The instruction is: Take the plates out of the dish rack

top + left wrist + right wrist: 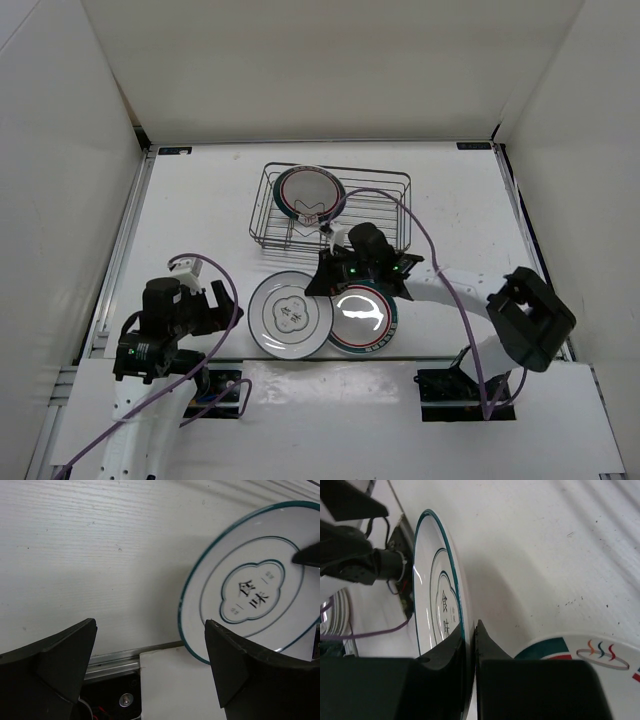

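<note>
The wire dish rack (385,205) stands at the back centre, and one red-ringed plate (308,192) leans in it. Near the front edge are two plates side by side: a white one with a thin teal rim and a cloud motif (290,313) (252,592) (432,580), and a teal-banded, red-ringed one (362,318) (590,680) to its right. My right gripper (322,280) (471,630) is shut on the far right rim of the teal-rimmed plate, which is held tilted above the table. My left gripper (215,305) (150,680) hangs open to the left of that plate, holding nothing.
The table's front rail and a white panel (170,680) run just under the teal-rimmed plate's near edge. White walls close in the table on three sides. A purple cable (425,230) loops from the right arm over the rack's right end.
</note>
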